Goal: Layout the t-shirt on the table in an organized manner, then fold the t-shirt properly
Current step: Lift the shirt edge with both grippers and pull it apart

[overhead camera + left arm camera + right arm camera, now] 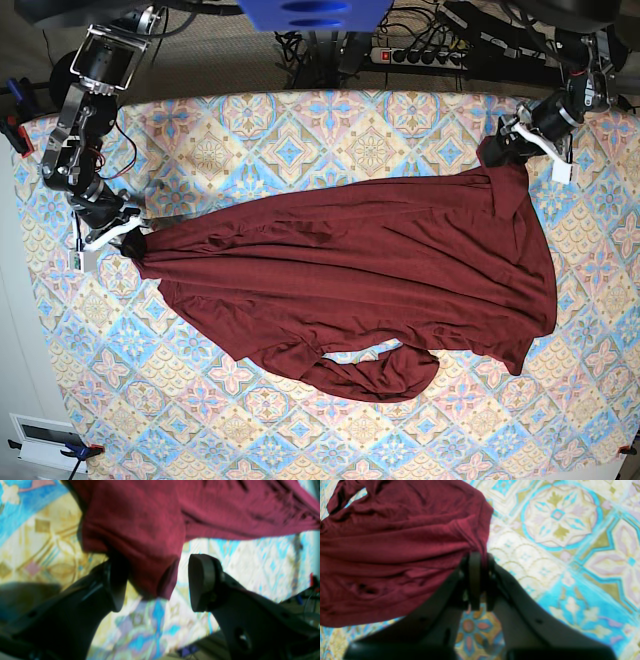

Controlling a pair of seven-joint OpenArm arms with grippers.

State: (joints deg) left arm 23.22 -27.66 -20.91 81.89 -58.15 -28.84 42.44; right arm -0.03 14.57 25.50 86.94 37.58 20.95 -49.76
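Note:
The dark maroon t-shirt (360, 270) lies stretched across the patterned table (300, 130), bunched along its near edge. At the table's left in the base view, my right gripper (133, 240) holds one end of the shirt. The right wrist view shows this gripper (478, 562) shut on a pinched fold of the t-shirt (395, 550). At the far right of the base view, my left gripper (503, 148) sits at the shirt's other end. Seen from the left wrist, this gripper (160, 585) is open, with a fold of the t-shirt (150, 542) hanging between the fingers (202, 582).
A power strip (420, 55) and tangled cables lie on the floor behind the table's far edge. A blue part (300, 12) stands at the top centre. A white box (45, 440) sits beyond the table's near left corner.

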